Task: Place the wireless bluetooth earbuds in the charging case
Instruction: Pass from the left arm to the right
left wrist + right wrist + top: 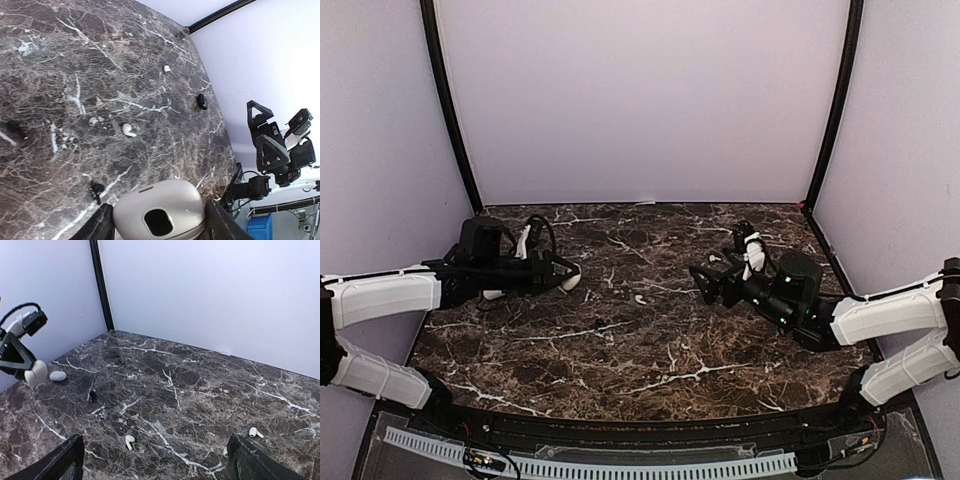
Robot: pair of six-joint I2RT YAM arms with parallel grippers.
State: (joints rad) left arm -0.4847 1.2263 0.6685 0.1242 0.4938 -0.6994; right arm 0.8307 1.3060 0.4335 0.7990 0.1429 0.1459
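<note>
Table [650,370]: dark brown marble pattern with irregular white veins and a slight sheen. The walls are plain, pale and matte, with black corner posts.

Left gripper [562,275]: its dark fingers are pressed against both sides of the charging case [160,210], at the left side of the table. The case is lifted clear of the marble. It is smooth off-white plastic, a rounded pebble shape, with one dark oval opening facing the left wrist camera. Overhead it is only a white blob at the fingertips; the opening shows in the wrist view alone.

Right gripper [708,284]: black, angular fingers spread wide with nothing between them, well above the right-centre of the table.

Earbuds: we count two, each glossy white with a rounded head and short stem. Both lie loose on the marble between the grippers, apart from each other and touching neither the case nor a finger. One earbud [129,130] lies nearer the case and the other earbud [166,68] farther off. Both wrist views show the pair. Overhead we resolve both, one near the table centre; the second is just beside the right gripper's fingers.

Other items: a glossy black bead [201,101] shows only in the left wrist view. There is also a small black scrap [91,395]. A white oval object [58,375] lies beside the left gripper, seen from the right wrist and overhead; we cannot identify it.
</note>
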